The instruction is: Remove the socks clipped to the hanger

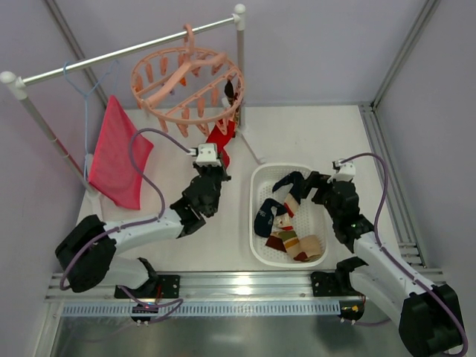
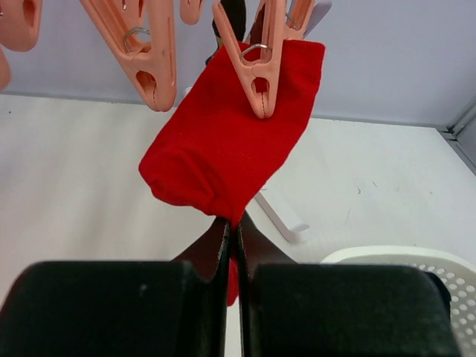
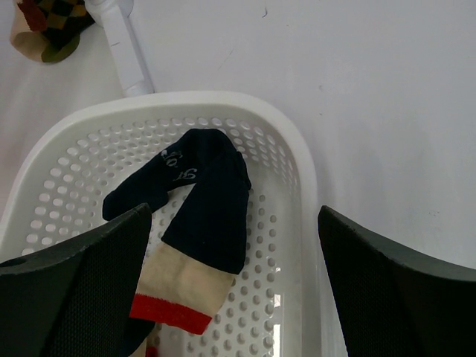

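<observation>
L gripper [image 2: 232,232] pinches red sock [image 2: 230,141] toe; sock pegged on hanger [image 1: 175,113], table's far side. Next: tug down off peg [image 2: 256,78]. R gripper [image 3: 234,253] wide, empty.

All three views are brightly and evenly lit from above. Only soft, pale shadows are cast on the white table [image 1: 312,141]. A dull shine is seen on the metal strip [image 1: 238,331] at the bottom of the top view. In the left wrist view the black fingers [image 2: 111,309] at the bottom are blurred, while the red sock [image 2: 230,141] is sharp. The dark fingers [image 3: 67,297] in the right wrist view's lower corners are softened too.
</observation>
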You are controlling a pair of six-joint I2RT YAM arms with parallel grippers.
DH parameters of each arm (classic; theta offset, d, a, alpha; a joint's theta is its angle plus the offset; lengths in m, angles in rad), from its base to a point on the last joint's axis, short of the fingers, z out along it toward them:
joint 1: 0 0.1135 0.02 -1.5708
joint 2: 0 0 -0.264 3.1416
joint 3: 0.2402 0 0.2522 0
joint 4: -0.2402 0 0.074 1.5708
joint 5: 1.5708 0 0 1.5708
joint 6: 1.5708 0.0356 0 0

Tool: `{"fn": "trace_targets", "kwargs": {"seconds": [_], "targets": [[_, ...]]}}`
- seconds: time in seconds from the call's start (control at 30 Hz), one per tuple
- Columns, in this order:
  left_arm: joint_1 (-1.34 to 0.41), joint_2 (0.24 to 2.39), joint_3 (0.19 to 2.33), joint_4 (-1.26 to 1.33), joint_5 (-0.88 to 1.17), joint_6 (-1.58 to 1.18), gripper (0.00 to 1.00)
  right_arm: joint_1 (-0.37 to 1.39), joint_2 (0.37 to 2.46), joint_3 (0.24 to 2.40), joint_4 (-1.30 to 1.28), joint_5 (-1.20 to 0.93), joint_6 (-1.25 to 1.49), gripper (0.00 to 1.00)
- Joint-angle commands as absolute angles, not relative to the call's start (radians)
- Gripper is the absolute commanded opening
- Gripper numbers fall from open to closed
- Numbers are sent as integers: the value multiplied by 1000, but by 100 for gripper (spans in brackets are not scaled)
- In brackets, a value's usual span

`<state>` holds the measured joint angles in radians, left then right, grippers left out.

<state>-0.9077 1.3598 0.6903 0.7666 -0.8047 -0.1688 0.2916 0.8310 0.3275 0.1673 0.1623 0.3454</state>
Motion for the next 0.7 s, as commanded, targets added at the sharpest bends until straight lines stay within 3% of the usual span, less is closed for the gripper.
{"fn": "trace_targets", "kwargs": {"seconds": [0.0, 0.37, 0.67], "targets": [[-911, 1289, 664, 672, -750, -204, 0, 305, 816, 362, 216, 124, 348, 93], [-914, 1020, 545, 534, -758, -221, 0, 535, 865, 433, 215, 270, 368, 93], [-913, 845, 451, 451, -741, -213, 0, 777, 1029, 570, 242, 414, 371, 93]]}}
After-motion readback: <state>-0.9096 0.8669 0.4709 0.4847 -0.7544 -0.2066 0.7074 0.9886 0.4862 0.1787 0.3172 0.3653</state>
